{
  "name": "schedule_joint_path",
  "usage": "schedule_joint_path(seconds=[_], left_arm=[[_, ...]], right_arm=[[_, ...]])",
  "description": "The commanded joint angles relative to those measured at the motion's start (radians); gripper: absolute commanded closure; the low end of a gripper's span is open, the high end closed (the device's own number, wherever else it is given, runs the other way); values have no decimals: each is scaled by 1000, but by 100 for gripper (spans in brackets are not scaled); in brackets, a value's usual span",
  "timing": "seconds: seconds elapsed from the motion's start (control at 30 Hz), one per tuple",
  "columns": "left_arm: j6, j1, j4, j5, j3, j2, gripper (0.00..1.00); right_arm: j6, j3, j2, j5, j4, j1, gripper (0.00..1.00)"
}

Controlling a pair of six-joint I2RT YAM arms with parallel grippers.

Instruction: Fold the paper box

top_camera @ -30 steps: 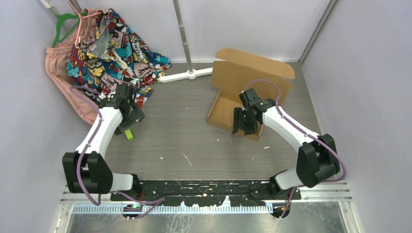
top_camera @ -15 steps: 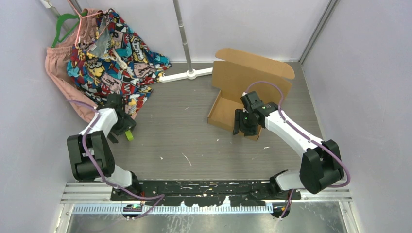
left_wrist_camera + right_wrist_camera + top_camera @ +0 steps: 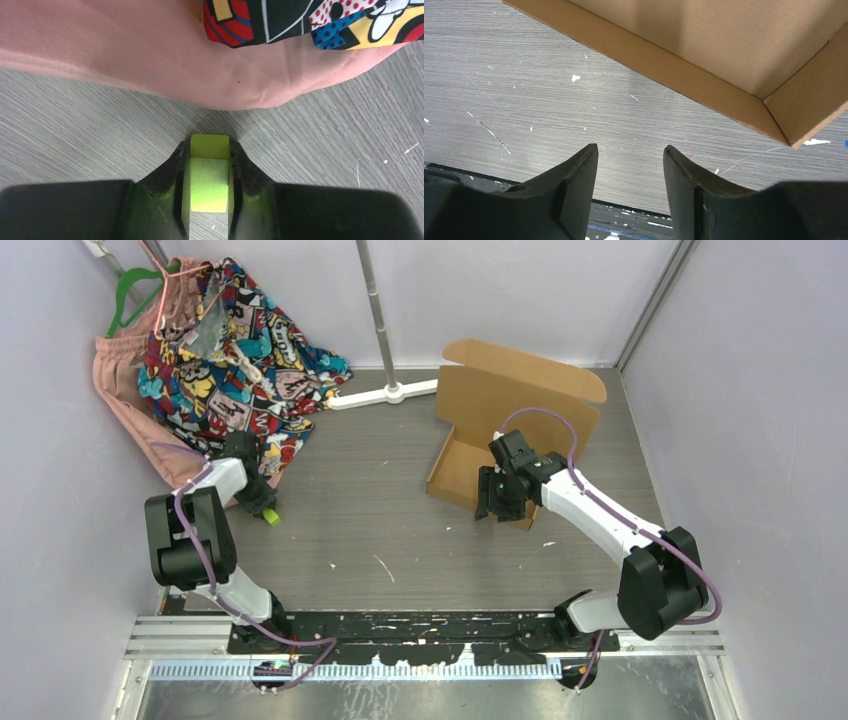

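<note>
The paper box (image 3: 462, 456) is brown cardboard, standing at the back right as an open tray with its lid (image 3: 520, 388) raised behind it. My right gripper (image 3: 497, 502) hovers at the tray's near edge, open with nothing between its fingers. In the right wrist view the paper box's (image 3: 724, 45) front wall and corner lie just beyond the open right gripper (image 3: 630, 149). My left gripper (image 3: 262, 506) is low at the left, beside the clothes. It is shut on a small lime-green block (image 3: 210, 172) resting on the table, with the left gripper's (image 3: 209, 147) fingers pressed against the block's two sides.
A pile of colourful printed clothes (image 3: 235, 350) and a pink garment (image 3: 120, 380) with a green hanger (image 3: 130, 290) fill the back left. The pink cloth (image 3: 150, 55) lies just beyond the left fingers. A white stand base (image 3: 385, 395) and pole sit at the back centre.
The left arm has lowered toward the table, and its gripper has gone from wide open to shut on the green block. The right gripper has barely moved at the box's edge.
</note>
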Motion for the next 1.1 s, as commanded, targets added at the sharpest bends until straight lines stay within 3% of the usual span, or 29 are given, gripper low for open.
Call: schedule_joint_path(seconds=[0.0, 0.2, 0.33, 0.53, 0.7, 0.8, 0.97, 1.07], left_arm=[[7, -39, -15, -5, -30, -37, 100], [-24, -257, -82, -18, 8, -168, 100], [-33, -465, -110, 1, 186, -169, 100], [33, -705, -93, 160, 666, 102, 100], [124, -860, -115, 138, 1000, 349, 100], [129, -886, -61, 182, 1077, 466, 100], [158, -938, 40, 210, 1058, 535, 99], [168, -969, 46, 210, 1090, 577, 94]], right_arm=[[7, 36, 6, 24, 21, 10, 44], [-38, 100, 6, 103, -29, 11, 44], [-62, 173, -6, 189, -69, -6, 43], [-71, 222, -28, 254, -110, -125, 42], [-61, 181, -87, 236, -102, -250, 41], [-53, 147, -104, 237, -95, -285, 41], [-49, 78, -146, 244, -86, -315, 41], [-50, 42, -157, 244, -79, -337, 41]])
